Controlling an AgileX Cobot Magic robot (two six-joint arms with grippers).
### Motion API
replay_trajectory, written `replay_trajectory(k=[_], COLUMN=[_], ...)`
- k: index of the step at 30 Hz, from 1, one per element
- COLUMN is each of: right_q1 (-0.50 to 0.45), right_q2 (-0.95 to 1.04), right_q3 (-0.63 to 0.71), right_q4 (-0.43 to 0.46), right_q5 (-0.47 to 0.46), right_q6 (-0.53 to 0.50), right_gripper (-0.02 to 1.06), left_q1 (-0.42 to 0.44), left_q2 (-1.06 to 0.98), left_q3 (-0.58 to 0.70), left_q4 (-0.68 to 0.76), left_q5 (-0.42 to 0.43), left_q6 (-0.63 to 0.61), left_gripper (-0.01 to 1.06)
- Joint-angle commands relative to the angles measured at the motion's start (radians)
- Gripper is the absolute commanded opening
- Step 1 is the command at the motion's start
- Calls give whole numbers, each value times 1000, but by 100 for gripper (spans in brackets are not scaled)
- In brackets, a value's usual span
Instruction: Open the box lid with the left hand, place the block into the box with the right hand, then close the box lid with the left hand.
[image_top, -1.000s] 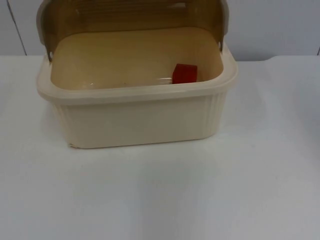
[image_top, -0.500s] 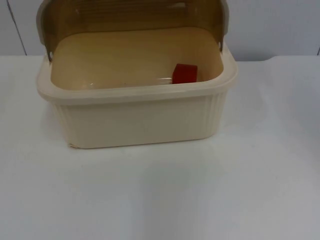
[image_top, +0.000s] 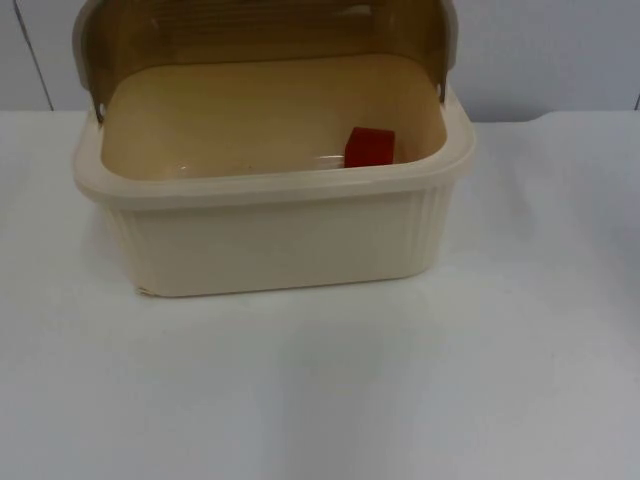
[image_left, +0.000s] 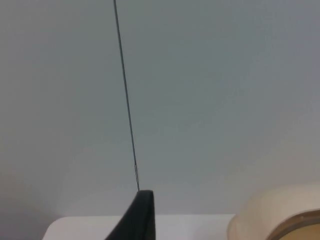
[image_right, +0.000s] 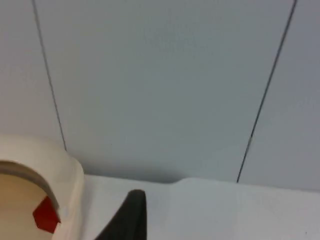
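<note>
in the top view you are looking at a cream plastic box (image_top: 270, 235) with ribbed walls, standing on the white table (image_top: 400, 390) close to the grey partition wall (image_top: 560, 50). its opaque cream lid (image_top: 260, 35) is swung up and back, standing open behind the cavity. the red block (image_top: 369, 147) lies inside the box on the floor, against the front wall and toward the box's right end as you see it. the block sits upright on one face.

in the left wrist view you have one black fingertip of the left gripper (image_left: 139, 217), held above the table edge (image_left: 190, 222) and facing the partition wall (image_left: 210, 90), which has a thin dark seam (image_left: 125, 95) running down it. a rounded cream corner of the box (image_left: 265, 212) is near that fingertip, apart from it, with a sliver of the lid (image_left: 305, 225) beside it. you cannot tell from this whether the left fingers are spread or closed; nothing is seen in them.

in the right wrist view you have one black fingertip of the right gripper (image_right: 127, 220), above the table (image_right: 225, 210) and facing the wall (image_right: 160, 85). the box's cream rim (image_right: 70, 185) is beside it, not touching, and the red block (image_right: 46, 214) shows inside the box past that rim. you cannot tell the state of the right fingers either; the block is not in them.
</note>
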Motion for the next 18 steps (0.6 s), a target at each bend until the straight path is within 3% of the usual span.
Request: replay_trajectory(k=[1, 2, 4, 5, 6, 9, 11, 12, 13, 16, 18], right_q1=[-83, -83, -170, -219, -259, -335, -362, -359, -359, -303, -281], right_q2=[-7, -7, -3, -3, 2, 2, -6, -6, -6, 1, 1], right_q3=[23, 23, 29, 31, 31, 31, 31, 31, 31, 35, 38], right_q4=[261, 261, 673, 763, 783, 741, 603, 522, 522, 301, 273], right_q5=[-65, -65, -35, -16, -3, 5, 1, -2, -2, 1, -4], right_q6=[-232, -232, -609, -702, -694, -621, -521, -453, -453, -271, -247], right_gripper=[105, 105, 105, 105, 105, 105, 105, 105, 105, 105, 105], left_q1=[-7, -7, -7, -7, -7, -7, -7, -7, -7, -7, -7], left_q2=[-5, -5, -5, -5, -5, -5, -5, -5, -5, -5, -5], left_q3=[3, 3, 3, 3, 3, 3, 3, 3, 3, 3, 3], left_q4=[7, 7, 8, 8, 8, 8, 3, -2, -2, -2, -2], left_q5=[2, 2, 2, 2, 2, 4, 18, 25, 25, 38, 38], left_q6=[-7, -7, -7, -7, -7, -7, -7, -7, -7, -7, -7], left_gripper=[105, 105, 105, 105, 105, 105, 105, 105, 105, 105, 105])
